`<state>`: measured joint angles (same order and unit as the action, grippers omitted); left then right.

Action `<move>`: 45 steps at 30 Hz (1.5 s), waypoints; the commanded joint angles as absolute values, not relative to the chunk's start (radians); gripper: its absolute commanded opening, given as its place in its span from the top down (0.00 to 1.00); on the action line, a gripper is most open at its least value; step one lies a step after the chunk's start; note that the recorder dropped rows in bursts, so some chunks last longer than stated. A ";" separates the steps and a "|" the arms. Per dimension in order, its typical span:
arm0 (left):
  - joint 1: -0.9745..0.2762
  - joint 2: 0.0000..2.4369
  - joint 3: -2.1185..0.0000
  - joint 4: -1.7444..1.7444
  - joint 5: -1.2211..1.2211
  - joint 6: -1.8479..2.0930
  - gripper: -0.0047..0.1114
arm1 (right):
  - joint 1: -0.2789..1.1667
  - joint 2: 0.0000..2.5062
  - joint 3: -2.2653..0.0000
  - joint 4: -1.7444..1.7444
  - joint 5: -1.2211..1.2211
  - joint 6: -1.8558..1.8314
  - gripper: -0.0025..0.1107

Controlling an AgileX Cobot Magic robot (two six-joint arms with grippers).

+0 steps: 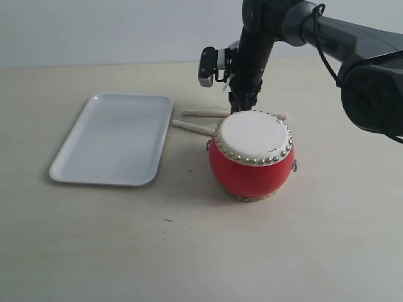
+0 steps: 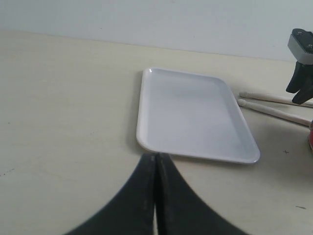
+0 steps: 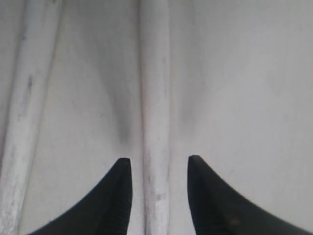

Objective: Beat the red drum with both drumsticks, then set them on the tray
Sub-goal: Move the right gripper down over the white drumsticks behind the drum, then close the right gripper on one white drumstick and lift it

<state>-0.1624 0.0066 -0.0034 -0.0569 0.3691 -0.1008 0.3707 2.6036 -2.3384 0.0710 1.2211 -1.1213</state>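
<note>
The red drum (image 1: pixel 252 157) stands upright on the table right of the white tray (image 1: pixel 113 138), which holds nothing. Both drumsticks lie on the table behind the drum, one (image 1: pixel 204 112) farther back than the other (image 1: pixel 192 127). My right gripper (image 3: pixel 159 164) is open, lowered straight over the far drumstick (image 3: pixel 155 98); the stick runs between its fingers without touching either one, and the second stick (image 3: pixel 22 117) lies beside it. My left gripper (image 2: pixel 156 159) is shut on nothing, high over the table near one end of the tray (image 2: pixel 195 117), and is out of the exterior view.
The right arm (image 1: pixel 252 56) comes down from the upper right, just behind the drum, its wrist camera block (image 1: pixel 208 66) toward the tray. In the left wrist view the drumstick ends (image 2: pixel 274 105) and the right wrist (image 2: pixel 301 68) show beyond the tray. Bare pale tabletop surrounds everything.
</note>
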 commanded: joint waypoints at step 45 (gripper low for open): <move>-0.168 0.000 0.000 -0.056 0.367 -0.102 0.96 | 0.373 2.600 -2.345 0.068 1.221 -1.070 0.64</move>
<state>-0.1624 0.0066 -0.0034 -0.0569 0.3691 -0.1008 0.3707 2.6036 -2.3384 0.0710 1.2135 -1.0754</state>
